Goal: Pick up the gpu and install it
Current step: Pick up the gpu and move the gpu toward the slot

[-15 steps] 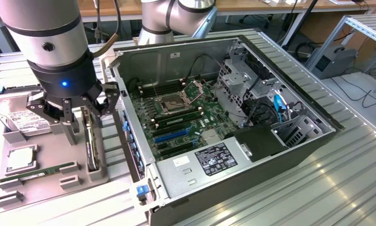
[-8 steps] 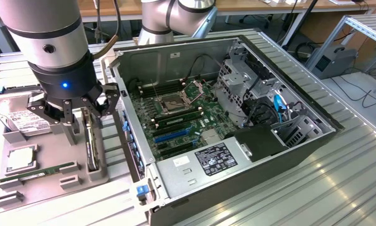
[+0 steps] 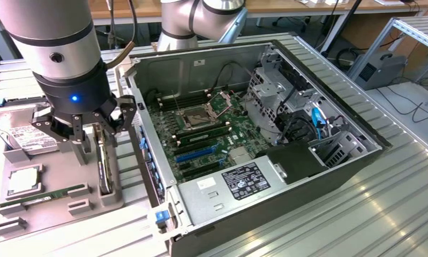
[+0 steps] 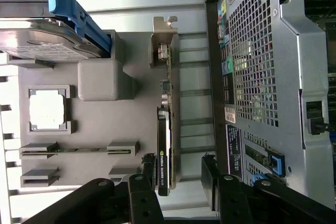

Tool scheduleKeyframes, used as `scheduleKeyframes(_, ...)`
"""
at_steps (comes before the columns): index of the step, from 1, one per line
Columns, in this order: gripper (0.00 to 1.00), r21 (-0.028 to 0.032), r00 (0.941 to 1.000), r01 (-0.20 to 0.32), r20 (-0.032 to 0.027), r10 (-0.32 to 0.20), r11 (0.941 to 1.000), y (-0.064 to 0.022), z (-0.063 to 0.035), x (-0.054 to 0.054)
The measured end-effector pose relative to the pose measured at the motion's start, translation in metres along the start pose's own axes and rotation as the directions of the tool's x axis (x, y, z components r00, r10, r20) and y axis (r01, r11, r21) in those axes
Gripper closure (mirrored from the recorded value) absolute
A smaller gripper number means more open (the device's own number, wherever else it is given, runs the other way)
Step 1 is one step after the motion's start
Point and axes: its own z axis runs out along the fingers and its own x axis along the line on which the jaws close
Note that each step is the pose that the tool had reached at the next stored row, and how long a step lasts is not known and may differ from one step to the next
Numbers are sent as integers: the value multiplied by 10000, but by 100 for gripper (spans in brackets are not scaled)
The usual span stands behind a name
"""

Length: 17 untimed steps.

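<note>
The gpu (image 3: 105, 167) stands on edge in a slot of the grey holder tray (image 3: 57, 206), at the exterior view's left, beside the open computer case. It is a green board with a black cooler (image 4: 164, 150) and a silver end bracket (image 4: 163, 43). My gripper (image 3: 91, 127) hangs just above the card's cooler end. In the wrist view the gripper (image 4: 176, 174) is open, one black finger (image 4: 143, 179) on each side of the card's line. Nothing is held, and I cannot tell whether the fingers touch the card.
The tray also holds a hard drive (image 3: 21, 134), a square processor (image 4: 47, 109) and a memory stick (image 4: 79, 150). The case (image 3: 321, 155) lies open with its motherboard and blue expansion slots (image 3: 196, 154) showing. Its perforated rear wall (image 4: 257, 66) is close beside the gripper.
</note>
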Motion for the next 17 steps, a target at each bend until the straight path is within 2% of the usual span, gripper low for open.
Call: scheduleKeyframes(17, 52, 0, 10000, 1, 1, -1, 10000, -2, 47, 1)
